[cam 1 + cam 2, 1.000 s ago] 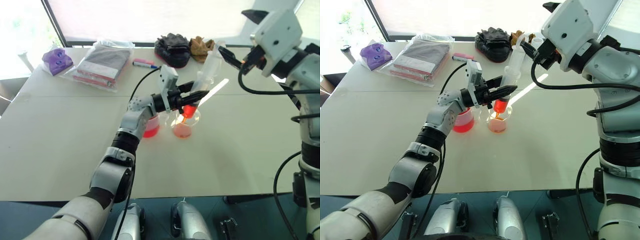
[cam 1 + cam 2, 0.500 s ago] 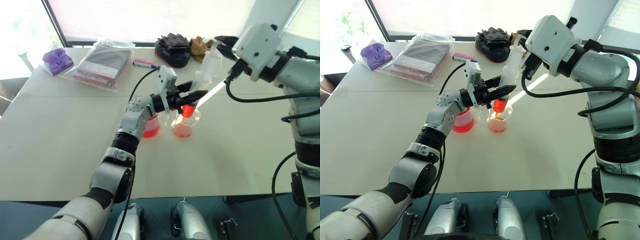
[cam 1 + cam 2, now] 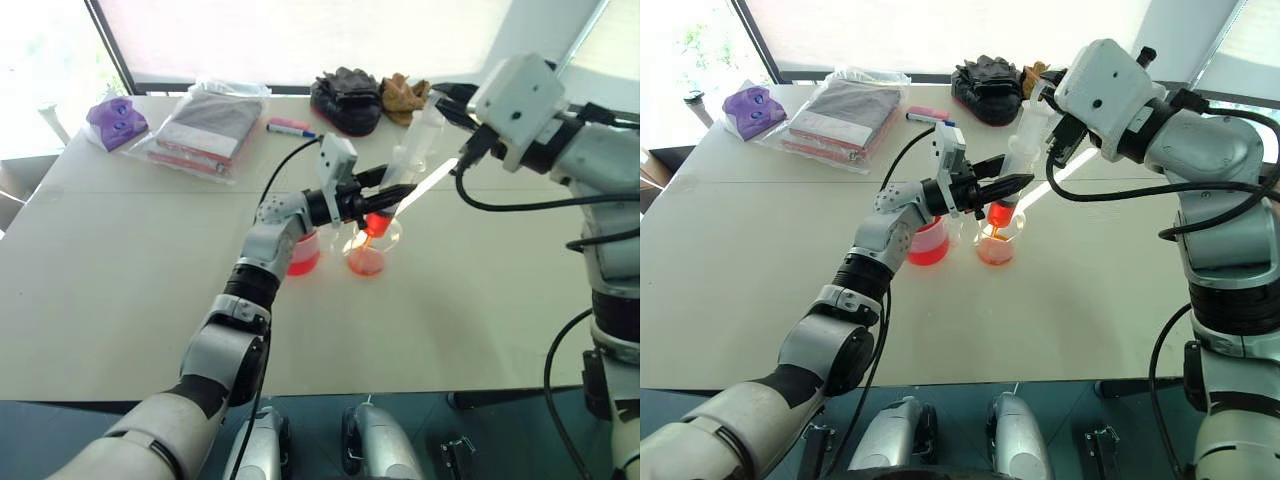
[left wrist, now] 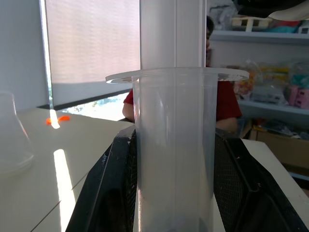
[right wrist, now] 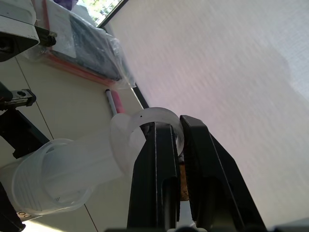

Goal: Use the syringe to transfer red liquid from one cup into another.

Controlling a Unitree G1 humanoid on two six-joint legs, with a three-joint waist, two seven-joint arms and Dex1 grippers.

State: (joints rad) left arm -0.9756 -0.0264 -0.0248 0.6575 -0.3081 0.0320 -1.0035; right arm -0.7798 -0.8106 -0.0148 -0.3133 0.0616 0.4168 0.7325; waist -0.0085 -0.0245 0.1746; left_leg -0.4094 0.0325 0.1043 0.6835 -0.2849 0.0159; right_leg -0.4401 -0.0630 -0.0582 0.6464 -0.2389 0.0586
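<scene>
Syringe [image 3: 1018, 165] stands tilted above the small clear cup [image 3: 997, 243], its orange tip [image 3: 1001, 212] pointing down into the pale pink-orange red liquid [image 3: 995, 252] there. Left gripper [image 3: 1008, 184] is clamped around the lower barrel; in the left wrist view the clear barrel [image 4: 175, 154] sits squeezed between the two black fingers [image 4: 110, 193]. Right gripper [image 5: 175, 140] is up at the top end of the syringe, its fingers pinching the edge of the round plunger disc [image 5: 145, 126], with a narrow gap visible between them. Just behind the left wrist stands the handled beaker [image 3: 927, 242], deep red, touching or almost touching the arm. Well beyond both hands, at the far edge of the table [image 3: 750, 260], lie a marker pen [image 3: 927, 115], a bagged packet [image 3: 835, 112], a purple object [image 3: 748, 103] and dark gloves [image 3: 988, 88].
</scene>
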